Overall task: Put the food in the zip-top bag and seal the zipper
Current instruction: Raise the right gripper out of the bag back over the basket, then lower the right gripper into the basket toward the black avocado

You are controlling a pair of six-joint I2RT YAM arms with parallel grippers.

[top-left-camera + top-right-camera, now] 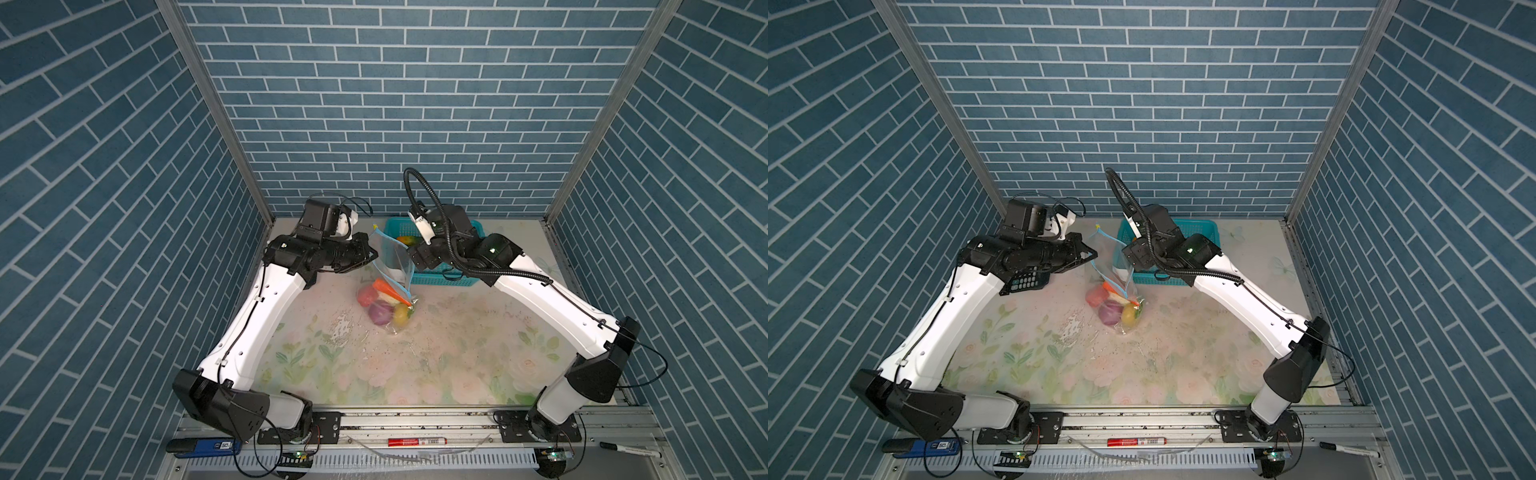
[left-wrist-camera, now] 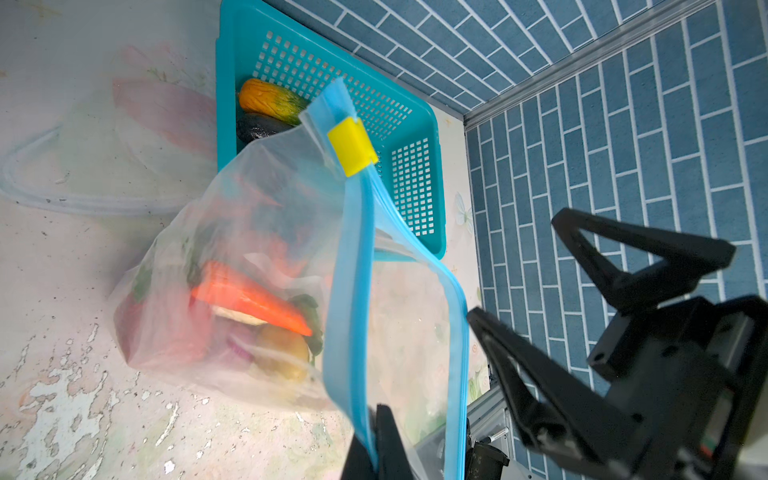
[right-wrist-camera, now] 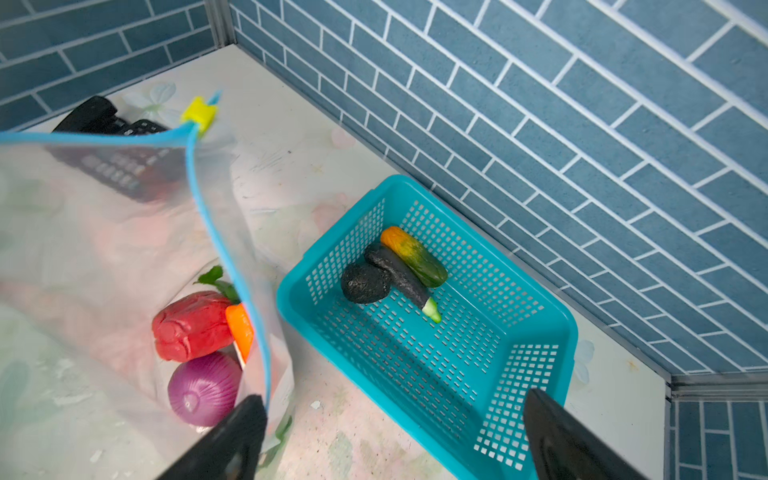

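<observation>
The zip-top bag [image 1: 392, 266] hangs with its mouth open and its bottom resting on the table. Inside lie food pieces: a red piece [image 3: 191, 326], a purple onion [image 3: 203, 388], an orange carrot [image 2: 249, 297] and a yellow fruit [image 1: 401, 313]. My left gripper [image 2: 376, 440] is shut on one light-blue lip of the zipper [image 2: 353, 270]. The yellow slider [image 2: 352, 151] sits at the strip's far end. My right gripper [image 3: 395, 436] stands open beside the bag, one finger [image 3: 237, 432] touching the other lip. An orange-green piece [image 3: 413, 255] and a dark eggplant [image 3: 399, 274] lie in the teal basket [image 3: 291, 307].
The teal basket [image 1: 451, 280] stands at the back, right behind the bag, and also holds a dark round piece [image 3: 363, 282]. A black calculator [image 1: 1027, 282] lies under my left arm. A red marker [image 1: 417, 441], a black marker [image 1: 627, 449] and a blue tool [image 1: 203, 446] rest on the front rail.
</observation>
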